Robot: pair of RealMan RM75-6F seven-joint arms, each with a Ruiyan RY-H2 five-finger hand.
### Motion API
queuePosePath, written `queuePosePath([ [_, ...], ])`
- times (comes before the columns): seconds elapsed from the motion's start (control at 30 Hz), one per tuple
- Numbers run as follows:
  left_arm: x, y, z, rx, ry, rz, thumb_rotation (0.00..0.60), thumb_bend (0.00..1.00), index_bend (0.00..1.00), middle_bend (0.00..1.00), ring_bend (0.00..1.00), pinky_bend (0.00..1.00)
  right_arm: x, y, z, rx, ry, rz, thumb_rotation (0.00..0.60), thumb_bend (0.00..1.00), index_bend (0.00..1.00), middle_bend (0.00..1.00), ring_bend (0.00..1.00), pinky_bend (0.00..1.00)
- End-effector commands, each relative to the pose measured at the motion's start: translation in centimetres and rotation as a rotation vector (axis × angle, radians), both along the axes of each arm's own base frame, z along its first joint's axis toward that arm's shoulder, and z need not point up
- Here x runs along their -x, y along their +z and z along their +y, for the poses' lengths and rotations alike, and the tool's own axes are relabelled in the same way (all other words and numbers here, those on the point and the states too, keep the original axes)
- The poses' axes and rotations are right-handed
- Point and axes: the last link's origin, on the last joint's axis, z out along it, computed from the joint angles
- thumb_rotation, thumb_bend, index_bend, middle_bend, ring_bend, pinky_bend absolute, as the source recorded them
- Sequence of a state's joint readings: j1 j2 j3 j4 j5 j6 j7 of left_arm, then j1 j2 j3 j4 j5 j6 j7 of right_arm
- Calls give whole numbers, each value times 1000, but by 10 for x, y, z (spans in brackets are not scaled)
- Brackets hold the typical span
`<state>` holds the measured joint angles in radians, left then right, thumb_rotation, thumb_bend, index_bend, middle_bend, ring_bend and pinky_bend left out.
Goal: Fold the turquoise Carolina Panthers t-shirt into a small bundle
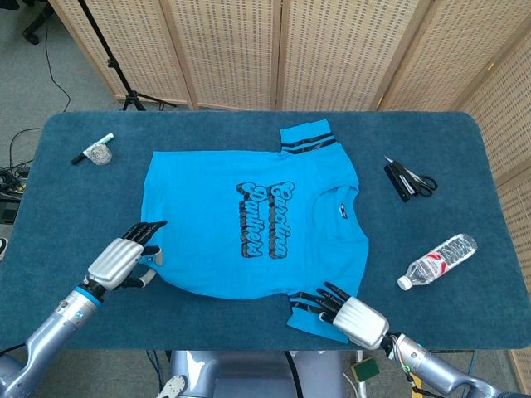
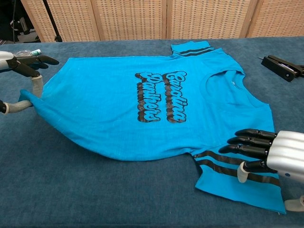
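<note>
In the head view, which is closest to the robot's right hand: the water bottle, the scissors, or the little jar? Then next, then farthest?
From the right hand:
1. Water bottle, to its right near the table's edge.
2. Scissors, farther back on the right.
3. Little jar, far-left back corner.

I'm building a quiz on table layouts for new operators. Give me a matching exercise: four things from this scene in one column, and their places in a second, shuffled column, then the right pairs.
Things:
1. water bottle
2. scissors
3. left hand
4. right hand

Places:
A. over the striped sleeve nearest the robot
B. at the bottom hem corner of the t-shirt
C. lying on its side near the table's right edge
D. right of the shirt's collar, further from the robot than the bottle

Pairs: 1-C, 2-D, 3-B, 4-A
</note>
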<state>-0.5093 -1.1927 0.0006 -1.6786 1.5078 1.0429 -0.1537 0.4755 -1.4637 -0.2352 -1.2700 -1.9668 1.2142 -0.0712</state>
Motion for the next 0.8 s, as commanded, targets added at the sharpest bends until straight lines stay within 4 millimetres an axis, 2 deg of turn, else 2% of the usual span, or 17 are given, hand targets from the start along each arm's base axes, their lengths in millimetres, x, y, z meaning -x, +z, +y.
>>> queuePosePath([
  [0.03,0,1,0,1,-3,0,600,442,797,0,0,0,-1,-2,-1,-1,0,1,600,105,366,90,0,0],
  [0.23,0,1,0,1,-5,-2,600,442,797,0,0,0,-4,-6,-2,1,3,-8,600,166,419,105,0,0],
  [0.43,-1,4,1,-6,-6,-8,600,442,797,0,0,0,-10,-8,-3,5,14,-23,600,272,443,110,0,0],
  [0.6,-1,4,1,-5,-4,-10,600,441,797,0,0,0,-13,-10,-4,5,17,-30,600,435,443,115,0,0],
  [0.8,0,4,1,-4,-3,-12,600,441,797,0,0,0,-16,-12,-5,6,19,-33,600,532,448,115,0,0],
])
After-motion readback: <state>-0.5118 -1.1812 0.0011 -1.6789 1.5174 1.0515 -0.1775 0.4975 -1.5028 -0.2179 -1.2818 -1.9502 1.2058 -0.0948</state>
